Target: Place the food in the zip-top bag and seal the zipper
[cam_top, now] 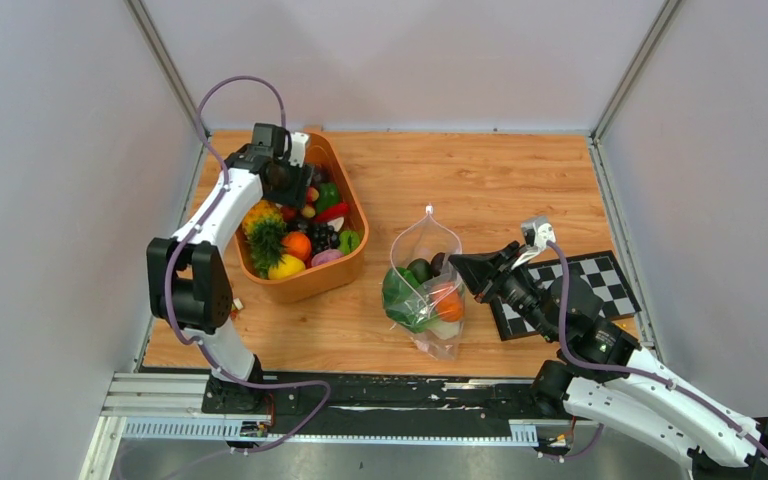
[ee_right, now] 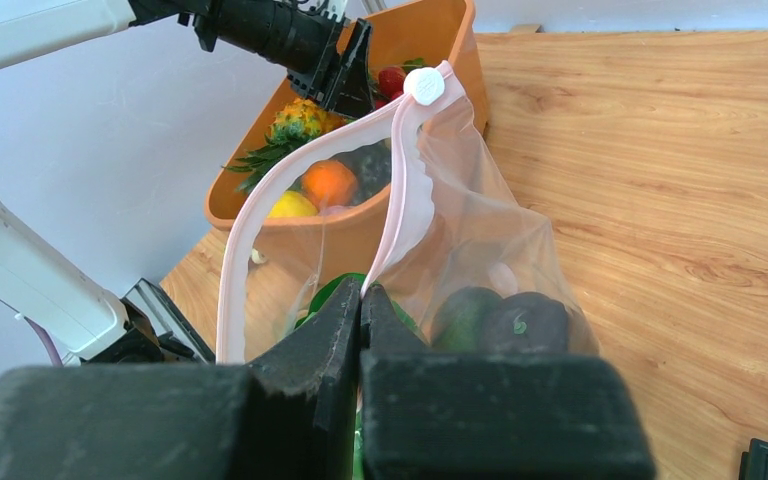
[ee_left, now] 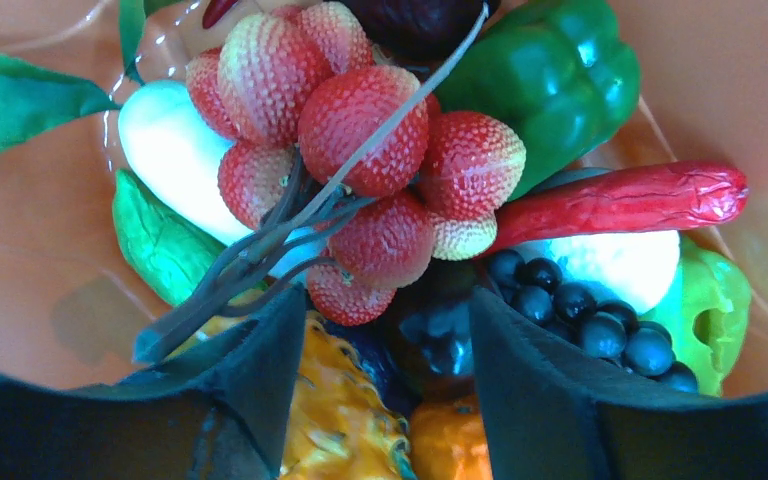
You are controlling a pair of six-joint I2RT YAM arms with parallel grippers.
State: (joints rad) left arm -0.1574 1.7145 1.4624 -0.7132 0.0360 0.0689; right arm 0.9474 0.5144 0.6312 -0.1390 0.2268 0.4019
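Observation:
The orange tub (cam_top: 353, 262) holds the food (cam_top: 295, 240). My left gripper (cam_top: 294, 186) is open and empty over the tub's far end. In the left wrist view it (ee_left: 385, 325) hovers just above a red strawberry-like cluster (ee_left: 360, 150), a green pepper (ee_left: 550, 80), a red chilli (ee_left: 620, 200) and dark grapes (ee_left: 590, 320). The zip-top bag (cam_top: 425, 285) stands mid-table with its mouth open and several food pieces (cam_top: 418, 295) inside. My right gripper (ee_right: 362, 292) is shut on the pink zipper (ee_right: 400, 200) at the mouth's right edge. A white slider (ee_right: 424, 85) sits at the far end.
A black-and-white checkered board (cam_top: 585, 285) lies on the wooden table (cam_top: 520, 190) under my right arm. Grey walls close in the left, back and right sides. A metal rail (cam_top: 360, 395) runs along the near edge.

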